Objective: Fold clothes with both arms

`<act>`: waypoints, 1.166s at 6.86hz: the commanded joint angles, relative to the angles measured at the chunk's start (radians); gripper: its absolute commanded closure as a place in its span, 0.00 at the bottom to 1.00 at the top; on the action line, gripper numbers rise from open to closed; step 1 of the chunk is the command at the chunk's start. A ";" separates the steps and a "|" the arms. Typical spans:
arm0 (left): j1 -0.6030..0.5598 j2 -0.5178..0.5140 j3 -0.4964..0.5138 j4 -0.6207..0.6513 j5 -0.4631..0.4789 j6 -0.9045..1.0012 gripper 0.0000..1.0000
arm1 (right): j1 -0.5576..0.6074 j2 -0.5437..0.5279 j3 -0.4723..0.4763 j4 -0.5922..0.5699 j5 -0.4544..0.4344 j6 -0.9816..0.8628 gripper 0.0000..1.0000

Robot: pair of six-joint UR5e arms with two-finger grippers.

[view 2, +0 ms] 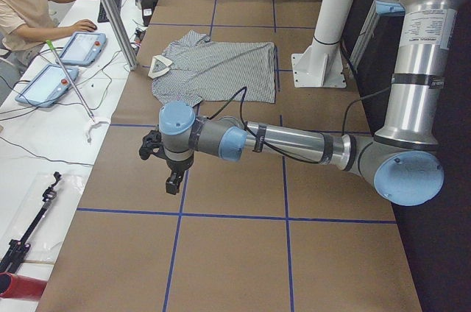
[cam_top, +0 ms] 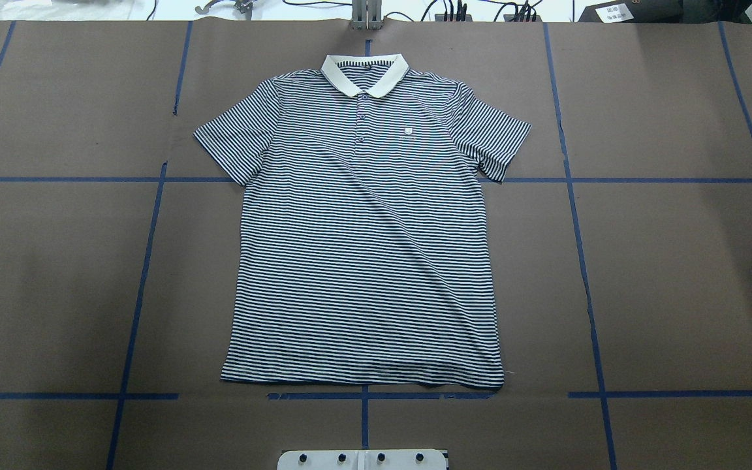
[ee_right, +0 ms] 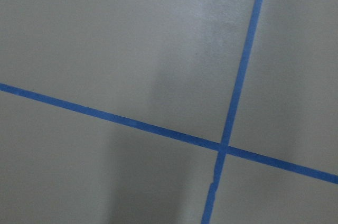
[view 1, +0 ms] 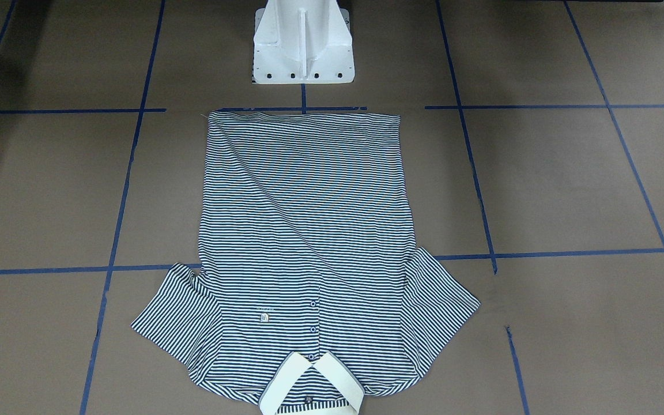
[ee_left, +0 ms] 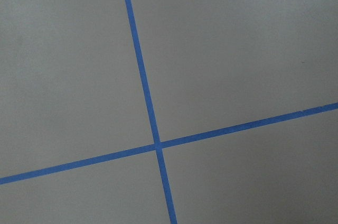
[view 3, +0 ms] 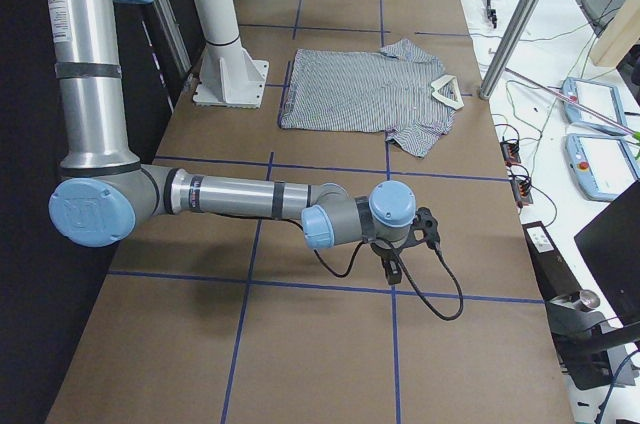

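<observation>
Table [cam_top: 676, 274]: polo shirt [cam_top: 363, 248] flat; left gripper [view 2: 172, 181], right gripper [view 3: 392, 272] states unclear.

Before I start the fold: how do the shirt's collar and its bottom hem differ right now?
The collar is plain cream-white; the hem is navy-and-white striped. The collar lies far from the robot's base; the hem lies nearest it. The collar curves around the neck opening; the hem runs straight beside a blue tape line. Both lie flat and untouched.
</observation>
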 commanded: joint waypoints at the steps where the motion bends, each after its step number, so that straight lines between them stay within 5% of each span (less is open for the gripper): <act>1: 0.013 -0.013 -0.017 -0.109 -0.009 -0.012 0.00 | -0.043 -0.006 0.004 0.063 0.097 0.006 0.00; 2: 0.014 0.014 -0.035 -0.229 -0.101 -0.009 0.00 | -0.095 0.011 0.001 0.107 0.093 0.093 0.00; 4: 0.019 0.016 -0.035 -0.300 -0.145 -0.010 0.00 | -0.198 0.145 -0.002 0.109 0.074 0.405 0.00; 7: 0.019 0.057 -0.035 -0.397 -0.148 -0.007 0.00 | -0.398 0.460 -0.186 0.176 -0.309 0.671 0.00; 8: 0.018 0.067 -0.053 -0.399 -0.165 -0.036 0.00 | -0.436 0.470 -0.191 0.262 -0.349 0.839 0.00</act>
